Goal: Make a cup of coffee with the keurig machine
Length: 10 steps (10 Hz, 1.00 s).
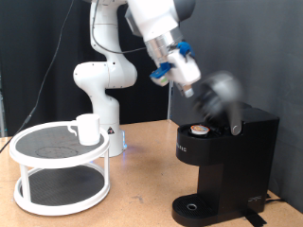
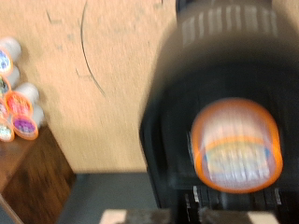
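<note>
The black keurig machine (image 1: 227,156) stands at the exterior view's right. Its lid (image 1: 225,93) is raised and motion-blurred. A white-topped, orange-rimmed pod (image 1: 198,130) sits in the open chamber. My gripper (image 1: 199,87) is at the lid's left side, touching or very near it. The white cup (image 1: 87,129) stands on the top tier of the white round stand (image 1: 38,149) at the exterior view's left, far from the gripper. The wrist view shows the blurred open chamber (image 2: 215,56) close up, with the orange-rimmed pod in it.
The machine's round drip base (image 1: 194,206) holds nothing. The robot's white base (image 1: 106,85) stands behind the stand. In the wrist view, several coffee pods (image 2: 19,107) lie on a dark wooden surface beside the beige table top.
</note>
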Tool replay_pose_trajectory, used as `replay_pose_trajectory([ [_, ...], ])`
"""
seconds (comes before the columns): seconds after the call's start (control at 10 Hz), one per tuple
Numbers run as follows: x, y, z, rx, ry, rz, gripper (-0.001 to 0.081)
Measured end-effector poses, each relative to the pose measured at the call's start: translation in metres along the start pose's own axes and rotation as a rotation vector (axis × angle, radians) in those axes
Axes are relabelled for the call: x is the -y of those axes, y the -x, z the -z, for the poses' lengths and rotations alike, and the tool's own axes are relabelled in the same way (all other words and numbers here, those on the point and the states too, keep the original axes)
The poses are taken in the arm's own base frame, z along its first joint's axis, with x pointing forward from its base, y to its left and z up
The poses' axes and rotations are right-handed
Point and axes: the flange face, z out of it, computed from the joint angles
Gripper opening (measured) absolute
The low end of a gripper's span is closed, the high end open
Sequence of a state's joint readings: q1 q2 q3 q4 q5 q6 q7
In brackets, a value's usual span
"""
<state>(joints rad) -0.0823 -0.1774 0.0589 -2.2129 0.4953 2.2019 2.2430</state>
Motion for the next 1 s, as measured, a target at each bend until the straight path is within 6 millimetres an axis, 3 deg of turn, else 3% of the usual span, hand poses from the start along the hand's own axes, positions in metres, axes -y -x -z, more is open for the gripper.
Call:
replay_pose_trajectory([
  [0.2, 0.015, -0.014, -0.022, -0.016, -0.050, -0.013, 0.0000],
  [0.4, 0.021, -0.016, -0.031, 0.039, -0.025, -0.017, 0.0000],
  [0.7, 0.013, -0.006, -0.020, 0.160, 0.096, -0.029, 0.0000],
  [1.0, -0.009, 0.026, 0.002, 0.339, 0.221, -0.040, 0.0000],
])
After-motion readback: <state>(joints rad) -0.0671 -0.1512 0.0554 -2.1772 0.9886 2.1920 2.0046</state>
